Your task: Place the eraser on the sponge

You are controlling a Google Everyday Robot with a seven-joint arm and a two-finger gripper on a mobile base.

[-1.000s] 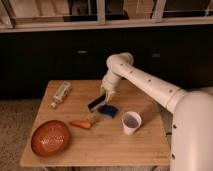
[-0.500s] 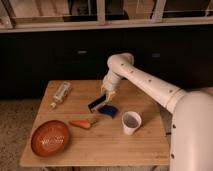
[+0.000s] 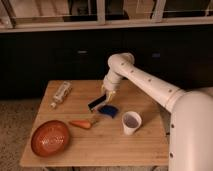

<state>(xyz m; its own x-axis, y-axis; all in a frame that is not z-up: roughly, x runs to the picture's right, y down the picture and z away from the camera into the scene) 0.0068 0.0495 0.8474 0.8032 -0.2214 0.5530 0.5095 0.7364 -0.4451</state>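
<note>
Over the middle of the wooden table (image 3: pixel 102 146), the gripper (image 3: pixel 107 94) is hanging at the end of the white arm (image 3: pixel 146 83), pinching the eraser (image 3: pixel 96 103) by its upper end. The black block is slanting down and to the left from the gripper, its lower end close to the tabletop. The sponge (image 3: pixel 109 110) is lying flat just below the gripper, right beside the eraser; whether the two are touching I cannot tell. Set against the views from half a second and a second ago, nothing is visibly shifting: gripper, eraser and sponge are sitting where they were. Counting out: one eraser, one sponge, one white cup (image 3: pixel 131 122) below and right of the gripper, one carrot (image 3: pixel 80 124) below and left, one orange bowl (image 3: pixel 50 138) farther down-left, and one clear bottle (image 3: pixel 61 93) lying well to the left.
</note>
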